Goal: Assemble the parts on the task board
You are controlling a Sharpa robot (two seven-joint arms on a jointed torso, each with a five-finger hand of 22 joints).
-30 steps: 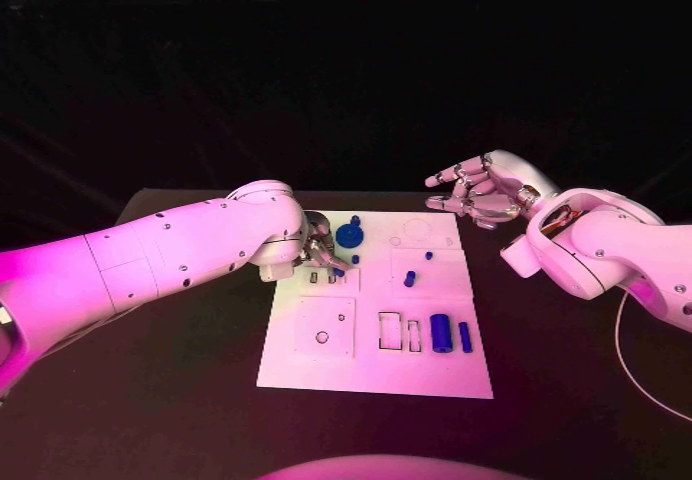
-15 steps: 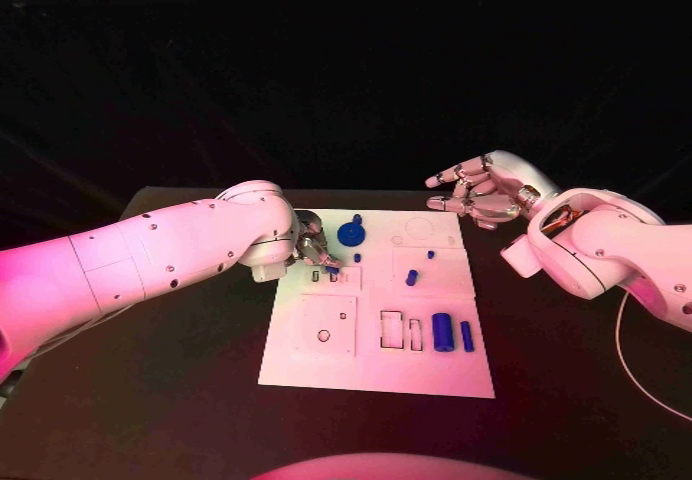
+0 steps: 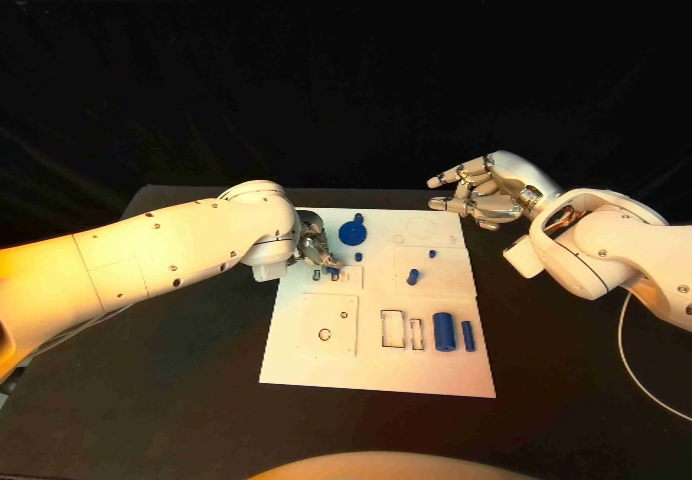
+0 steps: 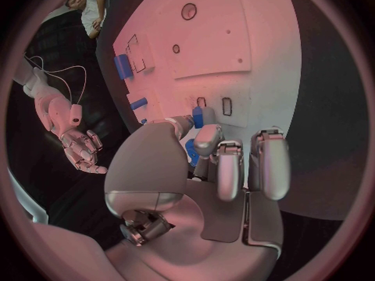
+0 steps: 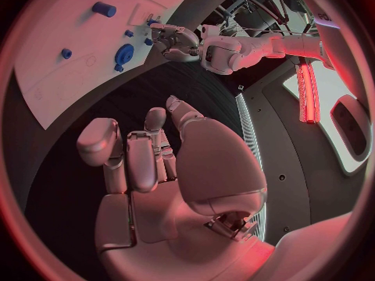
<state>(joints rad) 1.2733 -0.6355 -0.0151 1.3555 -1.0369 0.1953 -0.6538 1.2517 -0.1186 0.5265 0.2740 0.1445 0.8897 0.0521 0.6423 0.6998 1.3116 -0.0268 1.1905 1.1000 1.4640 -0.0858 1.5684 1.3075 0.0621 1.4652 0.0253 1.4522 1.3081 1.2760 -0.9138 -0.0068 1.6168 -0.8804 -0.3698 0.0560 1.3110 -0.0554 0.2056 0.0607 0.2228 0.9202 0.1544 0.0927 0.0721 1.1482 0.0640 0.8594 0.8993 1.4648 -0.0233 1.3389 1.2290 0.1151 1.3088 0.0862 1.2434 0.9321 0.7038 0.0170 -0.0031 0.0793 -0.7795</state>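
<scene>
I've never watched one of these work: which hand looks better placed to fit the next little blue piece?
Probably the left hand: its fingers are already on a small blue part over the task board. The right hand hovers open beyond the board's far corner.

Left hand [image 3: 319, 252] fingers curled, right hand [image 3: 483, 192] spread.

The right hand [image 5: 168, 187] is seen with its fingers apart and nothing held, over the black table [image 5: 102, 100]. The white task board [image 5: 62, 56] is seen beyond the fingertips, with a blue gear-like part [image 5: 124, 54] and smaller blue parts [image 5: 103, 9] on it. The left hand [image 5: 178, 42] is over the board's left side.
</scene>
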